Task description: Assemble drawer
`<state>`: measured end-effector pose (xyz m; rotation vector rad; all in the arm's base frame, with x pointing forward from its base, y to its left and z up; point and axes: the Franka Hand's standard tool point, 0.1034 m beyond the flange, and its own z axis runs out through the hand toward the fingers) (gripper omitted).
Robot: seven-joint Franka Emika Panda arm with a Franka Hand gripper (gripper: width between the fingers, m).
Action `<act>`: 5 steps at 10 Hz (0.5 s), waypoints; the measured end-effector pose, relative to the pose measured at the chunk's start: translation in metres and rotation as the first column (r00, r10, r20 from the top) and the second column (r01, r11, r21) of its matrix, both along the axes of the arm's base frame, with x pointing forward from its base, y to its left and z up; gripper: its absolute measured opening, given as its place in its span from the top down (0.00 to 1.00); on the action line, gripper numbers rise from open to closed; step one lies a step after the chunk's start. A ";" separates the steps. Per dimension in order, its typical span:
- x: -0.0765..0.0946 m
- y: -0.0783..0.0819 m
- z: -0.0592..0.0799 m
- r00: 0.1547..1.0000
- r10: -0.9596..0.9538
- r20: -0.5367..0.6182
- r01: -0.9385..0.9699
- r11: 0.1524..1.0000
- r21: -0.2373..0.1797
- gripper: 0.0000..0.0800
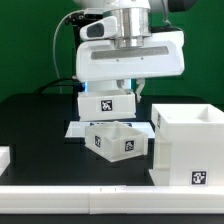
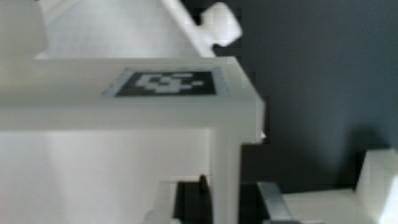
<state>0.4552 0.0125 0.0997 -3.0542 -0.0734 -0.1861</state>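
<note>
**Gripper down at the tagged tray, grasp closed**

Exterior view first: your gripper [image 1: 128, 90] hangs low over the middle of the black table [image 1: 30, 125]. Its fingertips are right at the top edge of a small white tray [image 1: 88, 106] that shows you a square tag [image 1: 105, 103] on its front face. The fingers are clenched on that tray's wall, though the wide white gripper body crowds the spot. Just in front lies the other tray [image 1: 120, 145], tilted, with its opening showing on the upper side. On the exterior view's right stands the big cube shell [image 1: 185, 135], upright, with a second tag [image 1: 197, 179] low on its front face. The tilted tray's corner sits just beside the shell, but they don't touch. A long white border bar [image 1: 90, 192] runs along the front.

Over to the wrist view: the tagged tray fills most of the picture, very close and blurred, with its tag flat on the face turned to the camera. One grey finger [image 2: 294, 200] shows just beside the tray's wall. The other finger shows on the wall's other side, and the two are grasping it
</note>
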 end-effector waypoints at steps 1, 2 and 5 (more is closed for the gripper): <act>-0.002 -0.009 0.000 0.999 -0.033 0.003 0.033 0.999 0.013 0.96; -0.002 -0.009 -0.001 0.998 0.063 0.005 -0.063 0.998 -0.010 0.96; 0.008 -0.025 -0.005 0.905 0.426 -0.007 -0.425 0.904 -0.051 0.96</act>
